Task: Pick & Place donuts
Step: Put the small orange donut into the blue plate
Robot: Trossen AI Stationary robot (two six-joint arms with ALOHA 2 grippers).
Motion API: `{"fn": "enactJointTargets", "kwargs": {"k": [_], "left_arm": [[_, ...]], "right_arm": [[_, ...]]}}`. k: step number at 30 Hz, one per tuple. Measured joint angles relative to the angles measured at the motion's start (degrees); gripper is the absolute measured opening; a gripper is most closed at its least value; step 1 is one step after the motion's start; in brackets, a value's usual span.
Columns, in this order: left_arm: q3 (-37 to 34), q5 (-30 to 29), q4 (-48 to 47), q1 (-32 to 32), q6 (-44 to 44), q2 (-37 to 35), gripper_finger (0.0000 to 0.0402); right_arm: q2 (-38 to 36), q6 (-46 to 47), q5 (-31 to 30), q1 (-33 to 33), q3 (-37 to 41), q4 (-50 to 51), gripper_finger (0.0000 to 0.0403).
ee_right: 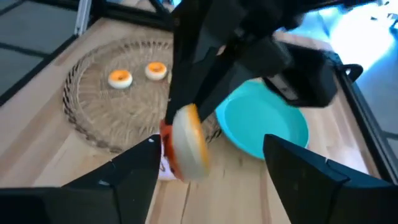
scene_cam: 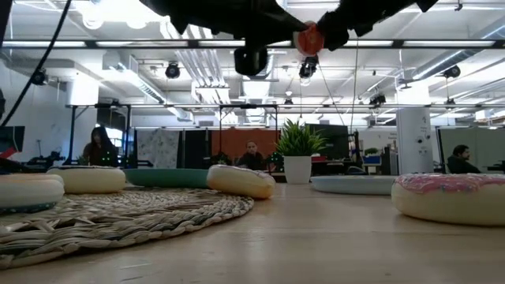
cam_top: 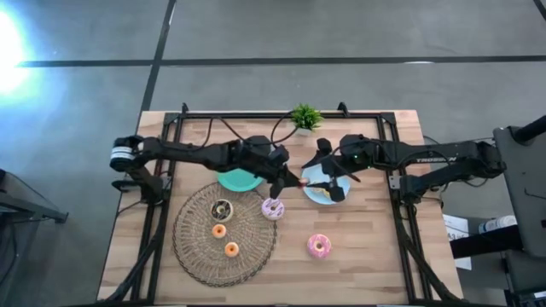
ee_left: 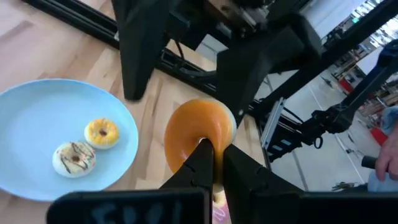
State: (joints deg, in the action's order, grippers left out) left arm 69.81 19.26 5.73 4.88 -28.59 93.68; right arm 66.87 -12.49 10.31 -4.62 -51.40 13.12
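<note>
My left gripper [cam_top: 294, 181] is shut on a small orange donut [ee_left: 200, 130], held in the air between the teal plate [cam_top: 239, 180] and the light-blue plate [cam_top: 317, 196]. My right gripper [ee_right: 211, 171] faces it, open, with one finger on each side of that donut [ee_right: 189, 144]. A yellow donut [ee_left: 101, 132] and a white drizzled one [ee_left: 74, 158] lie on the light-blue plate [ee_left: 37, 124]. A dark brown donut [cam_top: 222, 207] and two orange ones [cam_top: 219, 230] [cam_top: 231, 249] lie on the woven mat [cam_top: 198, 247]. A pale lilac donut [cam_top: 272, 208] and a bright pink donut [cam_top: 319, 246] lie on the table. My left gripper pinches the orange donut's ring on the side nearest it [ee_left: 186, 158] between its two fingers, one fingertip [ee_left: 202, 149] reaching up to the hole. The fingers come nearly level from the table's left. The donut stands on edge, lifted clear of the table.
A small potted plant [cam_top: 305, 118] stands at the table's far edge. Black frame rails [cam_top: 166, 183] run along both sides of the table. Bare wood lies near the front right, around the bright pink donut. People sit in the room beyond the table.
</note>
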Motion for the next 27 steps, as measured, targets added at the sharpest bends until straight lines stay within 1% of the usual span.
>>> {"fn": "enactJointTargets", "kwargs": {"k": [4,8,14,19,27], "left_arm": [[0.98,0.95,-2.65,0.38,0.74,0.71,0.0000],[1.15,1.23,-2.17,0.77,0.75,0.47,0.0000],[1.22,1.14,-1.53,1.04,0.08,0.52,0.0000],[1.22,1.19,-1.03,0.88,-0.43,0.77,0.0000],[1.22,0.31,0.33,0.83,-1.08,0.99,0.0000]], "right_arm": [[-0.10,0.07,0.00,-0.02,-0.86,3.44,0.0280],[-0.11,1.79,0.04,0.00,-0.98,5.45,0.0267],[-0.13,1.75,0.07,0.00,-0.98,4.91,0.0238],[0.31,1.91,0.11,-0.02,-0.98,4.47,0.0225],[1.77,5.20,0.22,-0.02,-0.91,3.94,0.0196]]}}
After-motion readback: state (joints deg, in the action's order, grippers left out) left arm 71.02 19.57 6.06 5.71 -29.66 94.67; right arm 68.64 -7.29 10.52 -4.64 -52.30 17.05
